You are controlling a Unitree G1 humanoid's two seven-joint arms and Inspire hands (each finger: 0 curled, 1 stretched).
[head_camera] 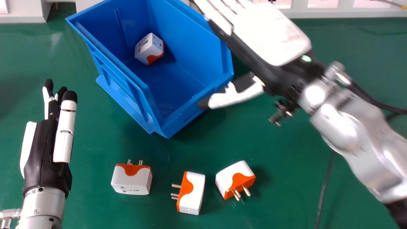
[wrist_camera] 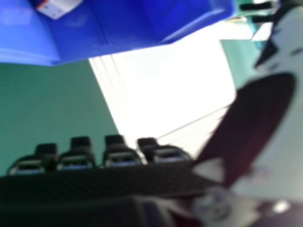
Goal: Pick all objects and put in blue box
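Observation:
My right hand is over the blue box's right edge in the head view, open, fingers straight and thumb apart. In the right hand view my right hand shows its thumb and fingertips, with nothing held. The blue box has one white and orange plug adapter inside; the right hand view shows the box and the adapter too. Three more lie on the table: one at left, a middle one, and one at right. My left hand is open, left of the box.
The green table surrounds the box and adapters. A dark cable runs along the table beneath the right forearm. White panels stand along the table's far edge.

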